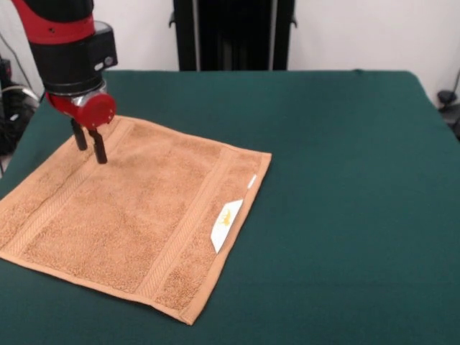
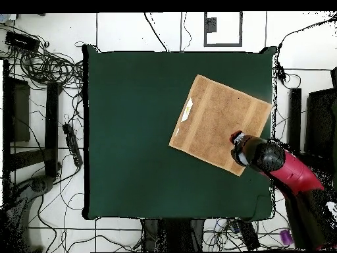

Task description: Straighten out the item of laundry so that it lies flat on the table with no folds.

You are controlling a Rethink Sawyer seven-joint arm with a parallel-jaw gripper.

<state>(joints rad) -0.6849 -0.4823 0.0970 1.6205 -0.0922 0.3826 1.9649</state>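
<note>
The towel (image 1: pixel 133 219) lies spread on the green surface (image 1: pixel 345 180), turned diagonal to the surface edges, and it looks already flat, with no fold that I can see. In the overhead view it sits toward the right side of the surface, with one corner near the right edge. It is nearly square, so it has no clear long axis; the woven bands run parallel to the edge with the white label (image 1: pixel 226 225).

The gripper (image 1: pixel 88 144) is above the towel's far corner, and the fingers are narrow, close together, holding nothing. I cannot tell if the tips touch the cloth.

I judge the task almost finished. To do this step well, the arm should lift straight up, so the fingers do not drag the corner and wrinkle it.
</note>
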